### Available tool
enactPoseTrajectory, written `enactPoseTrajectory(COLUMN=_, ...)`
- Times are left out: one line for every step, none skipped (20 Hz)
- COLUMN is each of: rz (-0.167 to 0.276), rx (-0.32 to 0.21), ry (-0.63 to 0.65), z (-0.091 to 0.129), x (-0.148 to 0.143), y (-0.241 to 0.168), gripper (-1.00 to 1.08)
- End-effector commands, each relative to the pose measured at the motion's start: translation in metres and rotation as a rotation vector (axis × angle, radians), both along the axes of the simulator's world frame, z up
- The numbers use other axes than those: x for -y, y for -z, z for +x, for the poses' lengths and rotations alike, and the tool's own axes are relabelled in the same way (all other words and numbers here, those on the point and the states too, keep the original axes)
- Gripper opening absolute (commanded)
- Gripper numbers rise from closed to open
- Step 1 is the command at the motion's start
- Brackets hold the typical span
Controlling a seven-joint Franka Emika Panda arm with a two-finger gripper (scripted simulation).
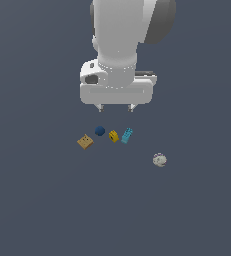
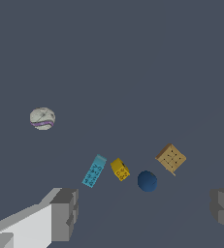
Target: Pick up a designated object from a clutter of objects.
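We see the slim, elongated cyan-blue studded toy brick lying tilted just beside the small yellow block. The white gripper hangs above, fingers spread wide, holding nothing.

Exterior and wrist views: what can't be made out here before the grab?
- Cyan brick: too small in the exterior view to count studs.
- Gripper: in the wrist view its fingers are cut off by the frame edge.
- Arm: upper links cut off at the exterior view's top.
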State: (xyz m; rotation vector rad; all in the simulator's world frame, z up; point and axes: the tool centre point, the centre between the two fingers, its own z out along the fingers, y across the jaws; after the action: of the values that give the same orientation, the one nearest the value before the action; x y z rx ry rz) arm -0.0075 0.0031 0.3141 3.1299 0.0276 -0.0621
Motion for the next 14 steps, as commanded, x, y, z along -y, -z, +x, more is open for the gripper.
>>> enactPoseTrajectory(rz=0.000, rx=0.000, ry=0.000, z=0.000, x=0.000, y=0.000, gripper=1.00)
enactPoseTrajectory(rz=0.000, rx=0.001, ry=-0.002, z=0.000, x=-0.001, y=0.000, gripper=1.00)
enactPoseTrajectory(rz=0.000, rx=0.004, ry=-0.006, z=0.001, x=-0.003, y=-0.001, gripper=1.00)
enactPoseTrajectory(rz=0.001, rx=0.008, ry=-0.014, z=0.002, x=-0.006, y=-0.002, gripper=1.00)
enactPoseTrajectory(rz=0.001, rx=0.014, ry=-0.025, z=0.003, x=-0.011, y=-0.004, gripper=1.00)
enactPoseTrajectory(rz=0.002, rx=0.022, ry=-0.038, z=0.004, x=-0.016, y=-0.007, gripper=1.00)
enactPoseTrajectory(rz=0.003, rx=0.030, ry=-0.052, z=0.005, x=-0.022, y=-0.009, gripper=1.00)
enactPoseTrajectory(rz=0.004, rx=0.036, ry=-0.063, z=0.006, x=-0.027, y=-0.012, gripper=1.00)
enactPoseTrajectory(rz=0.004, rx=0.040, ry=-0.071, z=0.007, x=-0.030, y=-0.013, gripper=1.00)
enactPoseTrajectory(rz=0.005, rx=0.042, ry=-0.076, z=0.007, x=-0.032, y=-0.014, gripper=1.00)
enactPoseTrajectory(rz=0.005, rx=0.043, ry=-0.077, z=0.007, x=-0.032, y=-0.015, gripper=1.00)
enactPoseTrajectory(rz=0.005, rx=0.042, ry=-0.075, z=0.007, x=-0.031, y=-0.014, gripper=1.00)
enactPoseTrajectory(rz=0.004, rx=0.041, ry=-0.072, z=0.007, x=-0.031, y=-0.013, gripper=1.00)
enactPoseTrajectory(rz=0.005, rx=0.040, ry=-0.070, z=0.007, x=-0.030, y=-0.012, gripper=1.00)
